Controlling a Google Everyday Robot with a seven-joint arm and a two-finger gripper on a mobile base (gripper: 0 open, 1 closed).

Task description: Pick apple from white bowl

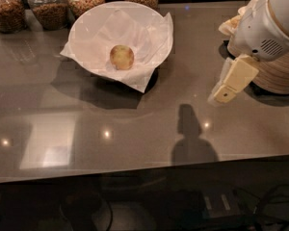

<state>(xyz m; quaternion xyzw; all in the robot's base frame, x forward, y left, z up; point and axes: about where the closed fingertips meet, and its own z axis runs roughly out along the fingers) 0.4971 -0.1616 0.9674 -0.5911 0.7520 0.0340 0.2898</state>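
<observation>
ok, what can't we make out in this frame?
Camera view:
- gripper, right of the white bowl above the table: its arm cut by the top-right corner.
- stacked paper bowls: partly behind the arm.
- jars: tops cut by top edge.
- apple: underside against the paper.

Arm (274, 18) above right-side pincer (221, 96) cut off by edge

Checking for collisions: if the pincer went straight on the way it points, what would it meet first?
Likely the bare countertop: the pincer, at right, angles down-left, well short of the white bowl; depth is unclear.
</observation>
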